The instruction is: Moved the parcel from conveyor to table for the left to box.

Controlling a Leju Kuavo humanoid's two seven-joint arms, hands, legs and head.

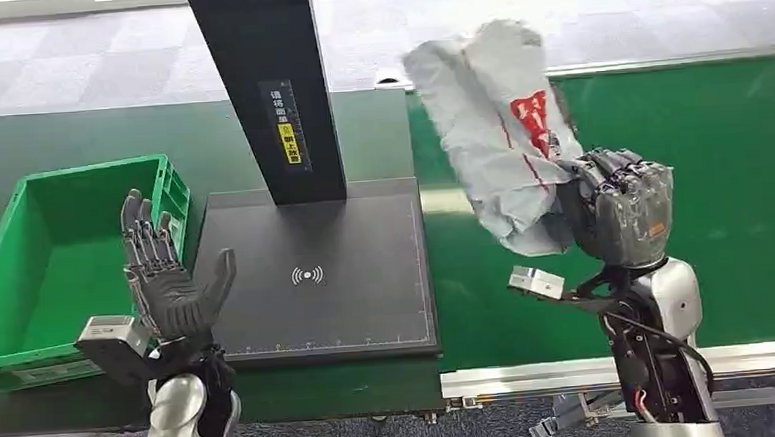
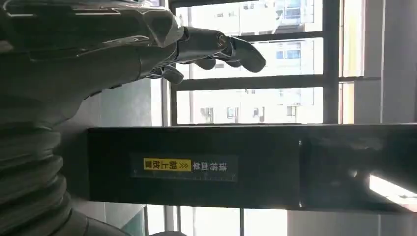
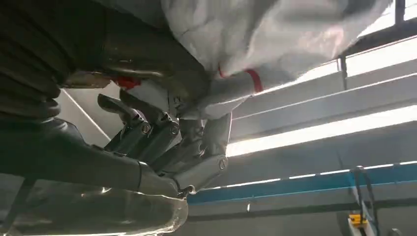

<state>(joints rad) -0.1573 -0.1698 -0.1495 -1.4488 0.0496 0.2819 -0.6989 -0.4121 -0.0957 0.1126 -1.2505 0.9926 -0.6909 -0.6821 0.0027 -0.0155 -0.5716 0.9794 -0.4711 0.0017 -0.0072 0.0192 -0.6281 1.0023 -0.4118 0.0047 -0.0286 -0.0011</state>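
My right hand (image 1: 621, 204) grips a grey parcel bag (image 1: 499, 123) with red print, lifted above the green conveyor belt (image 1: 722, 181) near the table's edge. In the right wrist view the dark fingers (image 3: 162, 132) curl into the crumpled grey bag (image 3: 255, 39). My left hand (image 1: 166, 275) is raised over the dark green table (image 1: 109, 133), fingers spread and holding nothing, between the green box (image 1: 25, 257) and the black scanner base (image 1: 316, 272). The left wrist view shows the fingers (image 2: 216, 46) apart in front of the scanner's black post (image 2: 196, 167).
The black scanner post (image 1: 266, 85) rises from its base in the middle of the table. The green box at the left holds nothing. The conveyor's metal rail (image 1: 612, 372) runs along the front at the right. Grey carpet floor lies beyond.
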